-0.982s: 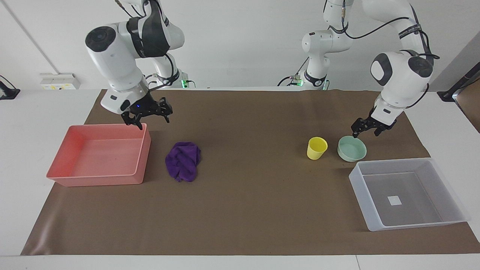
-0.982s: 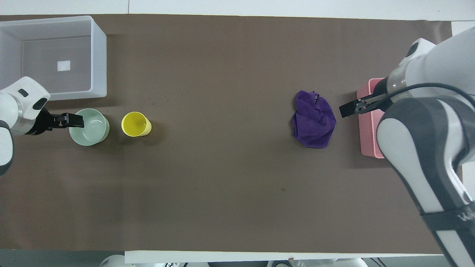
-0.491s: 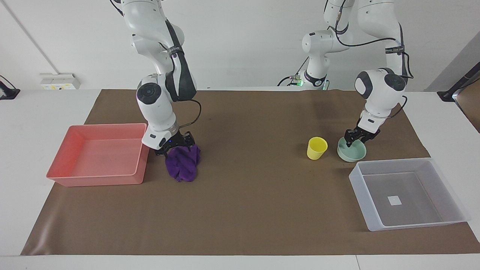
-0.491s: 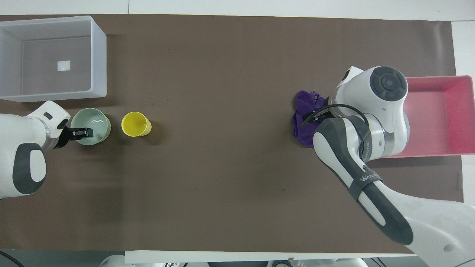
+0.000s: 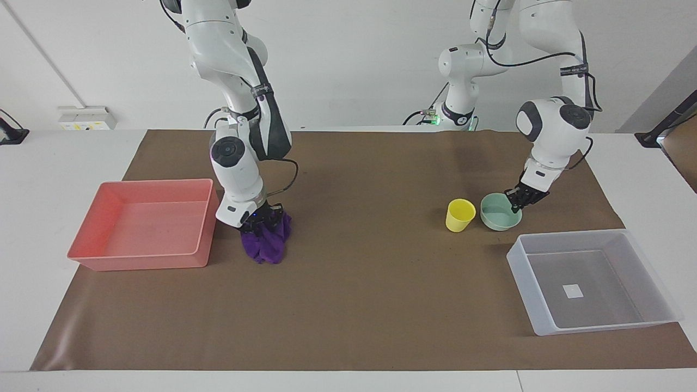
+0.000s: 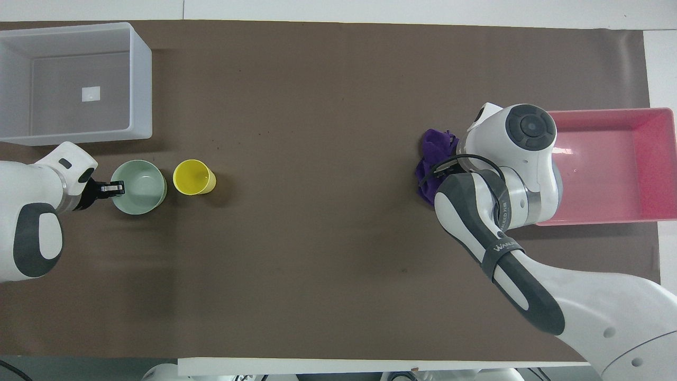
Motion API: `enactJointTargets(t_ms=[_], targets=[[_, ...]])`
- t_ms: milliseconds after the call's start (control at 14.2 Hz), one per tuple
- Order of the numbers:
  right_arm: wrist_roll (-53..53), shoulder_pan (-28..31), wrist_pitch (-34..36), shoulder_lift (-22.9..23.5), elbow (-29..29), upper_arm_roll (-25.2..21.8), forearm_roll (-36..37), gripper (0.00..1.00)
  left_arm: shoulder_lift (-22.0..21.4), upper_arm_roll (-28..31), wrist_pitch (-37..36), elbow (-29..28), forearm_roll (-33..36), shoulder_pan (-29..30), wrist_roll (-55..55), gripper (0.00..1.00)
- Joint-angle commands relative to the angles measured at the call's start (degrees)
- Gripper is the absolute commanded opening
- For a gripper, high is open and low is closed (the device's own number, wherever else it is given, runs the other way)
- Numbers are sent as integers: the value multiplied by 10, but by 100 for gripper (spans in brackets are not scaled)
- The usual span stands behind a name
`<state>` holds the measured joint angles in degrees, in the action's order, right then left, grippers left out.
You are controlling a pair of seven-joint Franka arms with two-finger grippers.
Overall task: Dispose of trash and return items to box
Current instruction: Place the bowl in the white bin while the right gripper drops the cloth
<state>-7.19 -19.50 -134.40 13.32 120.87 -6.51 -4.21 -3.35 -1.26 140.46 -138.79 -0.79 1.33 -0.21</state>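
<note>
The purple cloth (image 5: 267, 239) lies on the brown mat beside the pink tray. My right gripper (image 5: 261, 219) is down on the cloth's top and closing on its folds; in the overhead view the arm hides it and only part of the cloth (image 6: 435, 153) shows. The mint-green bowl (image 5: 498, 213) sits next to the yellow cup (image 5: 459, 214). My left gripper (image 5: 517, 200) is shut on the bowl's rim at the edge away from the cup. It also shows in the overhead view (image 6: 110, 187) at the bowl (image 6: 140, 180), beside the cup (image 6: 194, 177). The translucent box (image 5: 642, 321) stands empty.
The pink tray (image 5: 87, 256) stands empty at the right arm's end of the table, next to the cloth. The box with its white sticker (image 6: 140, 79) is farther from the robots than the bowl. The brown mat (image 5: 370, 283) covers the table.
My right gripper came down from over the tray's corner onto the cloth and is now closing on it. My left gripper dropped to the bowl's rim, closed, and shifted the bowl toward the cup.
</note>
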Motion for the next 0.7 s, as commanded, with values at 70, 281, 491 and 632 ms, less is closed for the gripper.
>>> enactJointTargets(t_ms=[70,281,491,632], targets=[[2,8,25,-16,-21,-1,-9,0,-31,-6,-204,140,7,3,-15,0],[2,25,118,-43,-83,-2,-7,0,48,-4,-302,327,0,5,-25,0],[2,53,192,-96,-108,-6,3,0,130,17,-209,379,-17,8,-26,0],[2,82,227,-132,-123,-6,8,0,200,29,-152,422,-17,9,-25,0]])
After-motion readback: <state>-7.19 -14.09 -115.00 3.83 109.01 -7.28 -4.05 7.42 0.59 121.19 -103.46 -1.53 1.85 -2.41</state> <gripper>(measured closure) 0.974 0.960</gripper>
